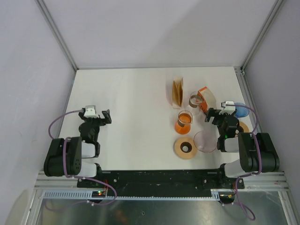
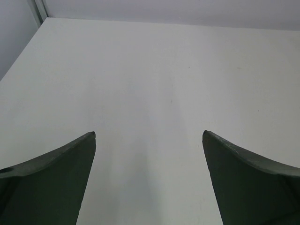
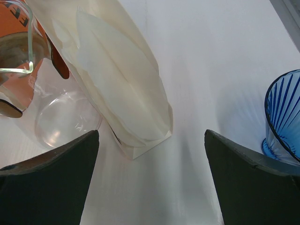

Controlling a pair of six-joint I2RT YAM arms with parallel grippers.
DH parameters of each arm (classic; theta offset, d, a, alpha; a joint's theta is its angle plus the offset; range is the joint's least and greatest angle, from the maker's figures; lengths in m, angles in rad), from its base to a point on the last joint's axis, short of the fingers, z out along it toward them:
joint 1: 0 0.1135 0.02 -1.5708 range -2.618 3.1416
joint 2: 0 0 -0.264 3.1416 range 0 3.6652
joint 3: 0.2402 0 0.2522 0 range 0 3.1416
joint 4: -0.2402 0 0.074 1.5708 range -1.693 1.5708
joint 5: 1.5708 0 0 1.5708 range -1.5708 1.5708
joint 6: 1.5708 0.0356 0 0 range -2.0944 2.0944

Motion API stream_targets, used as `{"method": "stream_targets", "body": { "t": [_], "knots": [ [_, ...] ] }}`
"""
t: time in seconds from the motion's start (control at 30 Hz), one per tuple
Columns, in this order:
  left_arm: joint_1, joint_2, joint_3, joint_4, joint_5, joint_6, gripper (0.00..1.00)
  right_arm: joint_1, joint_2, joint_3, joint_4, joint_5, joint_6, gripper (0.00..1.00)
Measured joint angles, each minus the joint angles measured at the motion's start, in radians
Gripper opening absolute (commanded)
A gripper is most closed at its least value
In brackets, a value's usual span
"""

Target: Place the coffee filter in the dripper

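The coffee filters (image 3: pixel 122 89) stand as a leaning stack of thin white paper in what looks like an open sleeve (image 3: pixel 140 149). They are to the left of the blue ribbed dripper (image 3: pixel 283 115) and well apart from it, with bare surface (image 3: pixel 220 61) between. The right gripper (image 3: pixel 151 136) hovers on the near side of the dripper, roughly facing the gap between it and the stack. Its fingers are spread wide and hold nothing. The left gripper (image 2: pixel 149 136) is far to the left of the dripper, likewise spread wide over bare surface and holding nothing.

Paper like this is probably very light, limp and easily creased. The sheets likely cling together, so one pinch may lift several at once. The best hold looks to be the upper free edge of the outermost filter, taken with a light squeeze. The lower edges sit tucked in the sleeve, which seems light itself and may tip or slide. The dripper appears to be glass or hard plastic, so it is probably rigid, smooth and liable to skid if bumped.

Beyond the filters, further left of the dripper, a glass carafe (image 3: pixel 16 42) crowds the stack, leaving little room on that side. The open room lies between the stack and the dripper. The enclosure wall (image 1: pixel 267 70) stands near the dripper's right side and would limit any swing there.
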Motion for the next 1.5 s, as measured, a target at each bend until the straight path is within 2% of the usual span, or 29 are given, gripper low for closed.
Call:
{"method": "stream_targets", "body": {
  "t": [0.27,0.47,0.63,0.83,0.97,1.07,1.17,1.33,1.5],
  "knots": [
    [0.0,0.001,0.0,0.0,0.015,0.005,1.0,0.002,-0.018,0.0,-0.027,-0.001,0.0,0.99],
    [0.0,-0.018,0.004,-0.029,0.087,0.029,1.0,0.007,-0.291,0.002,-0.193,0.031,0.021,0.99],
    [0.0,-0.143,0.13,-0.264,0.157,0.061,1.0,0.008,-0.539,0.057,-0.415,-0.01,0.08,0.99],
    [0.001,-0.177,0.406,-0.624,0.255,0.112,1.0,0.019,-0.653,0.215,-0.741,-0.153,0.132,0.89],
    [0.001,-0.174,0.617,-0.958,0.345,0.171,0.99,0.093,-0.605,0.417,-0.994,-0.266,0.138,0.8],
    [0.001,-0.172,0.72,-1.159,0.37,0.206,0.98,0.196,-0.51,0.591,-1.162,-0.267,0.111,0.69],
    [0.001,-0.179,0.745,-1.289,0.367,0.225,0.98,0.309,-0.396,0.743,-1.334,-0.22,0.061,0.6],
    [0.001,-0.235,0.74,-1.445,0.361,0.243,0.98,0.41,-0.229,0.854,-1.554,-0.16,-0.018,0.6],
    [0.001,-0.324,0.739,-1.497,0.363,0.247,0.98,0.472,-0.14,0.881,-1.687,-0.108,-0.1,0.55]
  ]
}}
